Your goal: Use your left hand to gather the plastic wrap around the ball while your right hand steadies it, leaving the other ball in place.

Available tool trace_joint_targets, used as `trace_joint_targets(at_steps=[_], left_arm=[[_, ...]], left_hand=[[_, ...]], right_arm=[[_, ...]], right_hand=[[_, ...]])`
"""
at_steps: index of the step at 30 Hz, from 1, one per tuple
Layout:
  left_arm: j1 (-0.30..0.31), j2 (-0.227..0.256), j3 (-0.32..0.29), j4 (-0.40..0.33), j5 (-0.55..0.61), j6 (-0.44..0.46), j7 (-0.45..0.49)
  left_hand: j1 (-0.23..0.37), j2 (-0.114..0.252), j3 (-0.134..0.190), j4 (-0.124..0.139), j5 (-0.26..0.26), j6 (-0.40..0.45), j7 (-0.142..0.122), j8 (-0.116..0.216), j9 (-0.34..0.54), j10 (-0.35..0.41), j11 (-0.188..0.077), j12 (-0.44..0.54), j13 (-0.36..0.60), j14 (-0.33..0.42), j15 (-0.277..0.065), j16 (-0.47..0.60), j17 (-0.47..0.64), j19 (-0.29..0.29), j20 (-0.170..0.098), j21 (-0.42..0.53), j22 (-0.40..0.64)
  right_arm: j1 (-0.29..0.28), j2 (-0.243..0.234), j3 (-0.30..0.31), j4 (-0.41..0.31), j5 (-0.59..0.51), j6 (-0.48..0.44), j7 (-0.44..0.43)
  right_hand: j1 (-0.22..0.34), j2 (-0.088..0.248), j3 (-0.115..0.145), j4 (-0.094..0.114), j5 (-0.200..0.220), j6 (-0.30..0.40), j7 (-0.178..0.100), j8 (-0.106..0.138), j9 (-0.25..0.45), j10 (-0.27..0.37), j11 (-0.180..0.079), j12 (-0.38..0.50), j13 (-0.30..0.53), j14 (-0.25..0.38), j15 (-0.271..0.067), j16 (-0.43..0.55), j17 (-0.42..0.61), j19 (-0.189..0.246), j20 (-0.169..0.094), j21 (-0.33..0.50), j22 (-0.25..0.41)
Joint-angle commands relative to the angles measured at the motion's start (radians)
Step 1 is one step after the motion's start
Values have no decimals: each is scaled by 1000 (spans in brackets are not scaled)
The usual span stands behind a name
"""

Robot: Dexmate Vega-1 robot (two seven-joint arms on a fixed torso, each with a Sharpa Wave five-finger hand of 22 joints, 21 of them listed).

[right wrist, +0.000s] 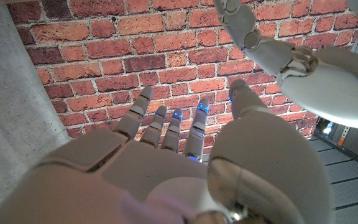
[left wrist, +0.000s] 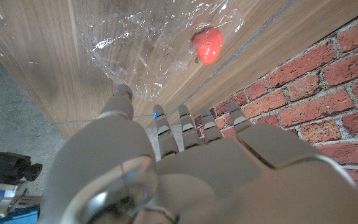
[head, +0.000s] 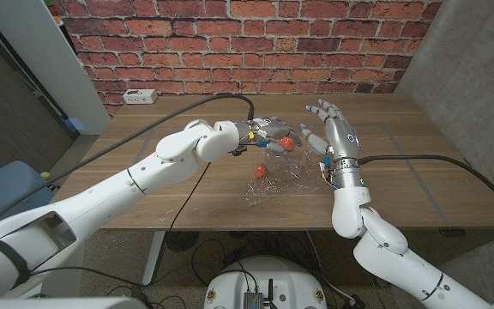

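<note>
Head view: the left robot hand (head: 267, 133) reaches across the middle of the wooden tabletop (head: 178, 193) and hovers over the far edge of a crumpled sheet of clear plastic wrap (head: 281, 176). One small red ball (head: 286, 143) lies on the table below the raised hand, clear of its fingers. A second small red ball (head: 259, 171) lies nearer the robot, on or under the wrap, apart from both hands.

The right robot hand (head: 334, 129) stands upright at the wrap's right side, fingers spread wide and raised, holding nothing.

Left wrist view: the left robot hand's fingers (left wrist: 192, 127) extend fairly straight over the wood, with the thumb tip at the edge of the wrap (left wrist: 148, 43). One red ball (left wrist: 207, 45) sits under or on the film ahead of the fingers, not touching them here.

Right wrist view: the right robot hand's fingers (right wrist: 166, 127) point at the red brick wall (right wrist: 104, 50); the left arm (right wrist: 303, 59) crosses nearby.

Open room: bare wood left of the wrap and toward the near edge. A white power strip (head: 141, 96) lies at the far left edge.
</note>
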Motion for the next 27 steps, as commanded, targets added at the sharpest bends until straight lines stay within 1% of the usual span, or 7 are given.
trace_joint_targets(at_steps=[1, 4, 6, 7, 10, 17, 27], left_arm=[[156, 127, -121, -107, 33, -22, 44], [185, 151, -140, -139, 55, -8, 30], [203, 164, -150, -164, 82, 11, 9], [212, 172, -153, -176, 102, 17, 6], [239, 191, -167, -207, 141, 32, -15], [302, 225, -202, -252, 202, 42, -25], [374, 250, -230, -291, 341, 50, -33]], left_hand=[[45, -12, 17, -3, -7, 11, -13, -6, 4, -16, -2, -8, -1, -15, -6, -12, 0, 14, 6, 1, -1], [87, -28, 30, -1, -9, 31, -36, -7, 4, -31, -11, -18, -4, -42, -8, -27, -1, 14, 6, -8, -2], [111, -37, 37, 2, -10, 29, -55, -16, 4, -40, -13, -25, -7, -62, -9, -33, -1, 8, 7, -18, -3], [122, -41, 40, 5, -11, 28, -58, -22, 4, -57, -13, -34, -8, -73, -7, -36, -2, 3, 7, -24, -3], [148, -44, 48, 8, -12, 24, -60, -34, 4, -85, -12, -48, -12, -114, -6, -44, -3, -9, 4, -38, -3], [199, -28, 71, 6, -7, 21, -61, -45, 4, -115, -13, -62, -16, -154, 0, -47, -4, -12, 5, -51, -3], [238, -22, 88, 4, -2, 15, -61, -53, 5, -132, -17, -70, -19, -178, 4, -47, -5, -13, 2, -61, -4]], right_arm=[[-4, 2, -88, -121, -119, -259, 208], [3, 6, -114, -141, -145, -306, 248], [8, 7, -132, -155, -161, -337, 279], [10, 8, -141, -160, -170, -350, 290], [16, 17, -171, -178, -199, -398, 327], [34, 33, -240, -206, -273, -499, 410], [33, 53, -285, -208, -303, -542, 452]], right_hand=[[37, 0, 7, -16, 6, 8, -22, 3, 4, -17, -12, -4, 2, -20, 3, -9, 0, -11, -1, -9, 1], [47, -9, 6, -15, 5, 19, -35, 7, 4, -29, -20, -7, 2, -35, 6, -15, -1, -21, -2, -14, 1], [46, -16, 2, -13, 5, 20, -38, 6, 5, -31, -22, -7, 2, -46, 10, -19, 0, -25, -3, -15, 1], [44, -21, -2, -9, 5, 29, -45, 9, 5, -38, -30, -8, 2, -54, 13, -22, 0, -33, -3, -18, 1], [42, -26, -9, -1, 8, 56, -61, 16, 6, -58, -39, -11, 3, -75, 17, -26, 2, -52, -2, -24, 1], [54, -31, -14, -2, 14, 93, -85, 24, 7, -89, -55, -15, 3, -105, 22, -31, 3, -74, 0, -28, 1], [67, -33, -15, -3, 19, 75, -85, 12, 7, -107, -52, -15, 2, -118, 29, -32, 3, -80, 1, -28, 0]])
